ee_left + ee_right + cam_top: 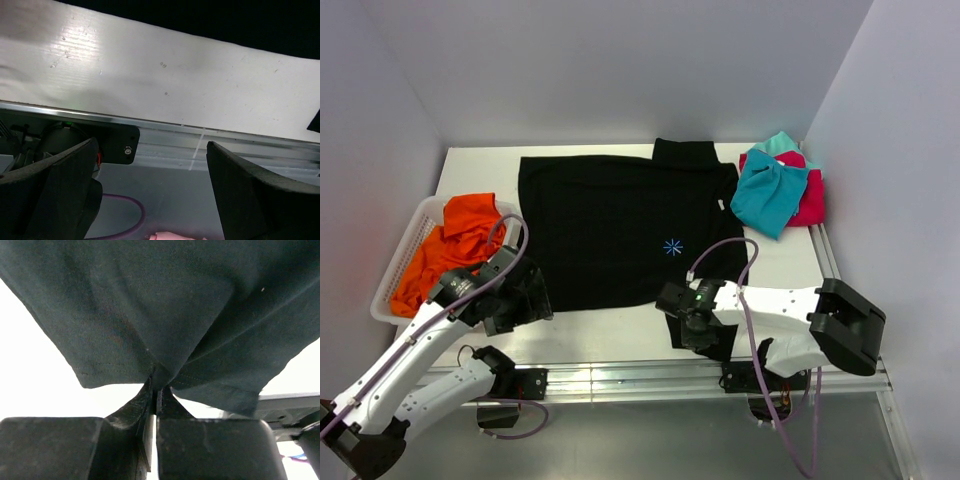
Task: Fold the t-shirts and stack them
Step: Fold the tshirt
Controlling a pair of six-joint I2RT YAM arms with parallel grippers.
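A large black t-shirt (610,225) with a small blue starburst mark lies spread flat on the white table (470,170). My right gripper (682,318) is shut on the black t-shirt's near right hem (165,330), which bunches at the closed fingertips. My left gripper (525,300) is open and empty at the shirt's near left corner; its wrist view shows the shirt's edge (210,20) and bare table beyond the fingers (260,195) and the metal rail between them. A teal t-shirt (768,190) lies on a pink-red one (812,195) at the back right. An orange t-shirt (455,245) sits in a basket.
A white basket (405,255) stands at the table's left edge. A metal rail (640,378) runs along the near edge. White walls close in the back and sides. A purple cable (745,300) loops over the right arm.
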